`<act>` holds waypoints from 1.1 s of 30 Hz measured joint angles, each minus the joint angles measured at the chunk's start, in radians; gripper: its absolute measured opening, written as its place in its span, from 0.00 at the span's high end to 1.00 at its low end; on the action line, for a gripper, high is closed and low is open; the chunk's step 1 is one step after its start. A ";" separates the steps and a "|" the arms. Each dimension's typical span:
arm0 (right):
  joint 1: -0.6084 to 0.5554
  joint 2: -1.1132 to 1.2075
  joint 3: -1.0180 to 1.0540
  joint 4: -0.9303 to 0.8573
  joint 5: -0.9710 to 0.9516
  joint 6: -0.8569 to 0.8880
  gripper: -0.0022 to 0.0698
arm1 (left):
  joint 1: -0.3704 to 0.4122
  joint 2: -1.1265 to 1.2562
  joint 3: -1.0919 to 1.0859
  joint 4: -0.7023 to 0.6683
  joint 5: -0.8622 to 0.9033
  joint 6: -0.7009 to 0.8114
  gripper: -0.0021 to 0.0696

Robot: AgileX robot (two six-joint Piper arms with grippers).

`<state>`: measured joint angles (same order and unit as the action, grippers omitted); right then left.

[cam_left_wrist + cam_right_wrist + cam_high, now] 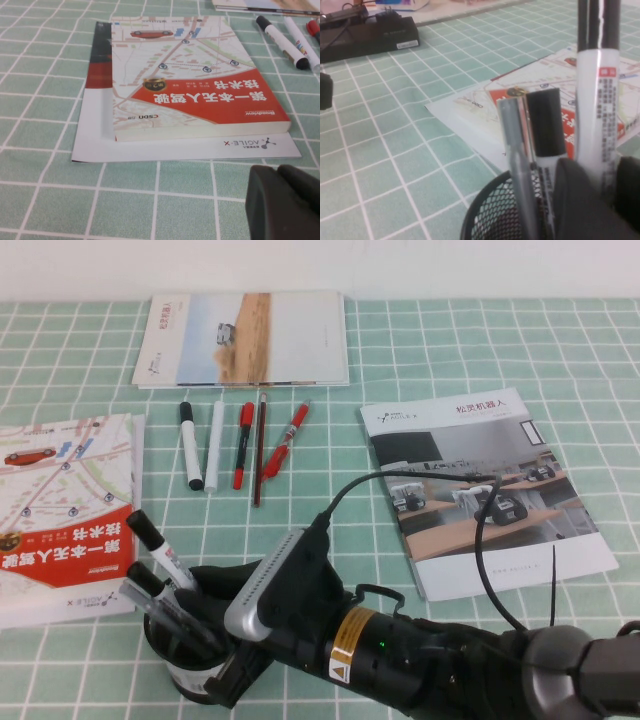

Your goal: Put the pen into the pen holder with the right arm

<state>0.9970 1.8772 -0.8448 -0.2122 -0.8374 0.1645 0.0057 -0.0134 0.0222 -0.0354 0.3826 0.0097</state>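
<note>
The pen [157, 547], white-barrelled with a black cap, stands tilted with its lower end inside the black mesh pen holder [185, 672] at the front left of the table. My right gripper [192, 592] reaches across the front edge and is slightly open around the pen's barrel just above the holder's rim. In the right wrist view the pen [594, 105] stands upright between the dark fingers [575, 200], over the holder's rim [487, 215]. A black-capped white marker and a grey pen [145, 595] also stand in the holder. My left gripper [278, 175] is shut and empty, low over the tablecloth near the book.
A red map-covered book [60, 510] on a white sheet lies left of the holder. A row of markers, red pens and a pencil [240, 445] lies mid-table. A booklet [245, 338] lies at the back and a brochure [480, 490] at the right.
</note>
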 joint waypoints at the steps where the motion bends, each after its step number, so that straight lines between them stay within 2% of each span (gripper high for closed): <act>1: 0.000 0.000 0.000 0.002 0.001 0.000 0.73 | 0.000 0.000 0.000 0.000 0.000 0.000 0.98; 6: 0.000 0.000 0.000 0.009 0.005 0.000 0.60 | 0.000 0.000 0.000 0.000 0.000 0.000 0.98; 12: 0.000 -0.061 0.000 0.009 0.119 0.000 0.57 | 0.000 0.000 0.000 0.000 0.000 0.000 0.98; 15: 0.000 -0.143 0.000 0.003 0.234 0.000 0.64 | 0.000 0.000 0.000 0.000 0.000 0.000 0.98; 19: 0.000 -0.319 0.000 -0.060 0.438 0.000 0.87 | 0.000 0.000 0.000 0.000 0.000 0.000 0.98; 21: 0.000 -0.411 0.000 -0.087 0.548 0.000 0.94 | 0.000 0.000 0.000 0.000 0.000 0.000 0.98; 29: 0.000 -0.752 0.021 -0.104 1.098 0.000 0.99 | 0.000 0.000 0.000 0.000 0.000 0.000 0.98; 33: 0.000 -0.876 0.061 -0.050 1.257 0.000 0.99 | 0.000 0.000 0.000 0.000 0.000 0.000 0.98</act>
<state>0.9970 1.0016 -0.7834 -0.2620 0.4199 0.1648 0.0057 -0.0134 0.0222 -0.0354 0.3826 0.0097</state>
